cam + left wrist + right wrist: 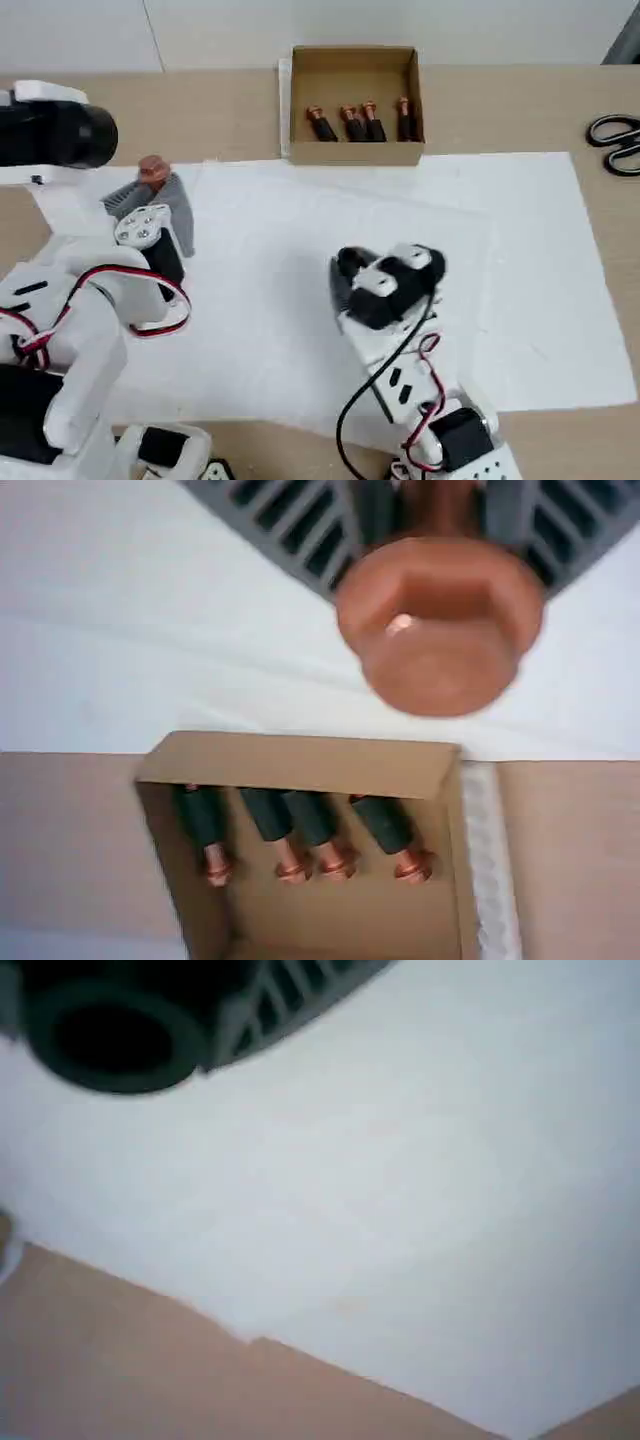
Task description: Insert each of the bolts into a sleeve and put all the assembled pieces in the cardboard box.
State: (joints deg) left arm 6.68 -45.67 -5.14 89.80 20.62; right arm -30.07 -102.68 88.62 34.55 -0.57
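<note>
Left end effector [150, 188]: pinching one copper bolt [152, 168], its head clear of the fingers, over the white sheet's [500, 260] left edge.
Cardboard box [352, 62]: at the far side of the counter [230, 110], just beyond the sheet. It holds four assembled pieces [372, 125] side by side.
Right end effector [348, 275]: closed around one black sleeve [110, 1035], over mid-sheet.
Scissors [615, 143]: one pair, far right on bare counter, well apart from the box.

No readable txt, labels, nrs or signs in any view.
</note>
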